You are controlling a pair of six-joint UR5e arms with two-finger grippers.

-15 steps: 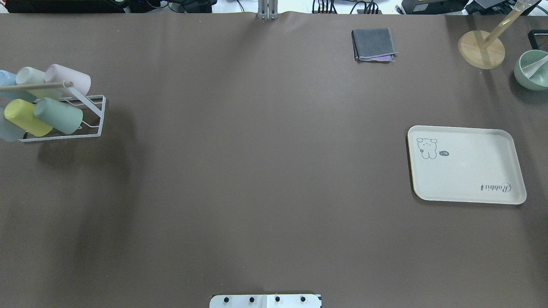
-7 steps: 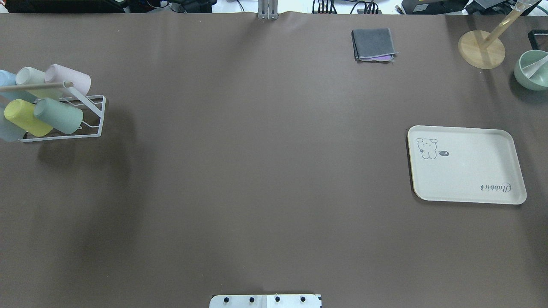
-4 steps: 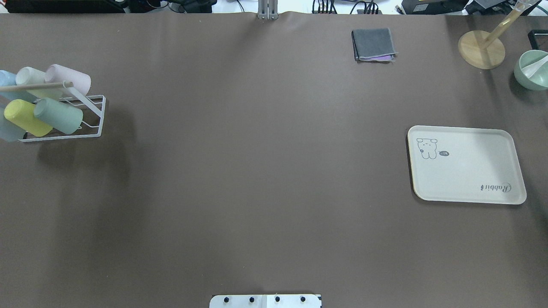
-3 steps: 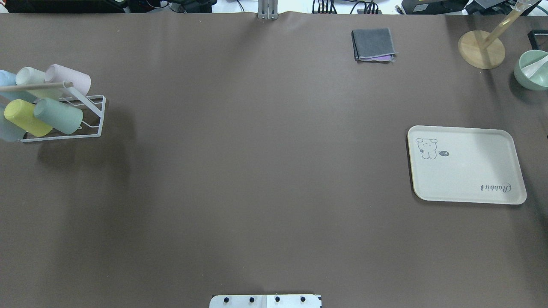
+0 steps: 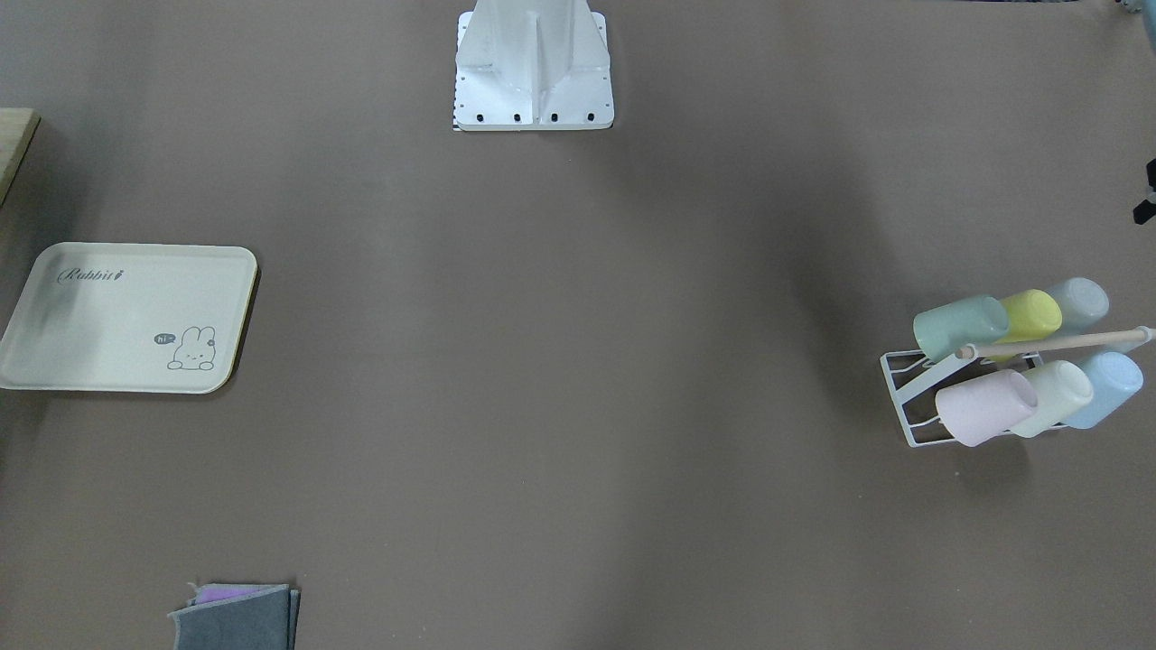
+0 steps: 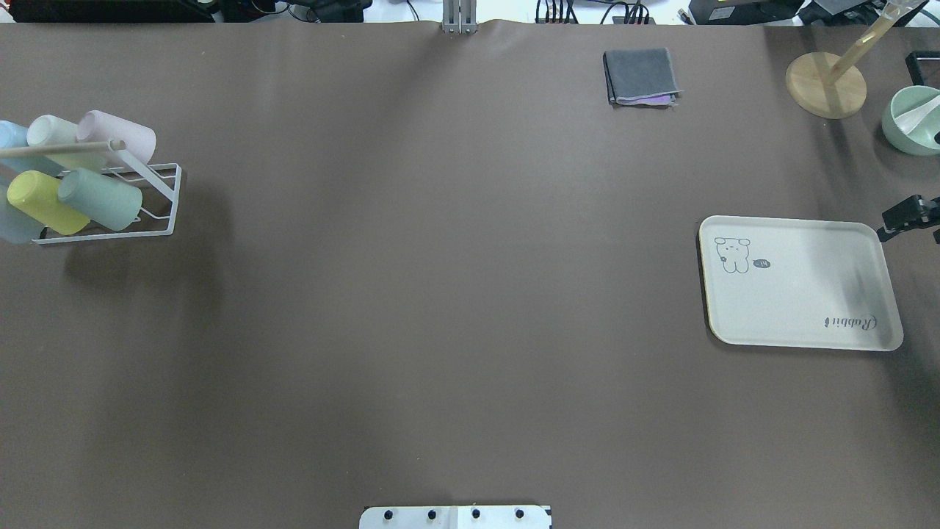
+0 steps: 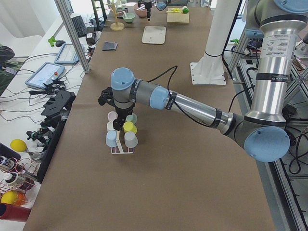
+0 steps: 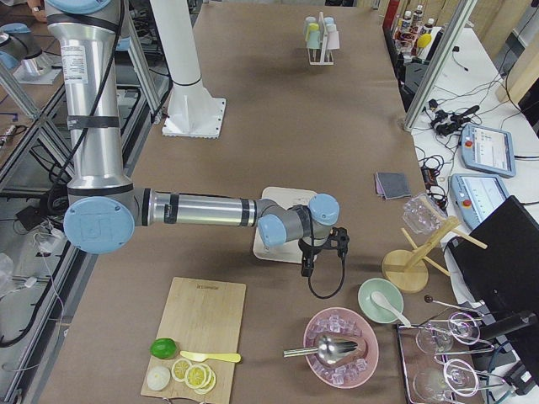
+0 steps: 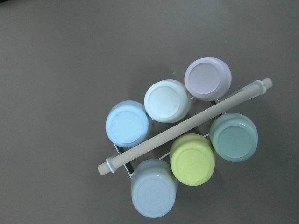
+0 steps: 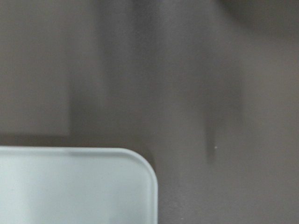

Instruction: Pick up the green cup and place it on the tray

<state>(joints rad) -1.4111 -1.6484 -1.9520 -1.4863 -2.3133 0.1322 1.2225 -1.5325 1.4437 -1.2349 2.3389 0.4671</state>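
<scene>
Leaning in the rack [image 6: 150, 176] at far left sits the green cup [image 6: 99, 198]; left hand [image 7: 121, 111], right hand [image 8: 323, 252]: both spread wide.

Two silver robot arms with blue caps

The left arm [image 7: 192, 108] and the right arm [image 8: 198, 209] are shiny silver tubes with grey bends. Round light-blue caps [image 7: 122, 79] sit on the joints. A white label [image 7: 275, 50] with tiny print wraps the tall tube. A thin black cable [image 8: 323, 296] loops under the right arm's tip, and another runs along the left arm. The jaws at each tip are black. The white post [image 7: 219, 33] stands on a flat white plate [image 5: 533, 90] with small black screws [image 5: 517, 117].
</scene>
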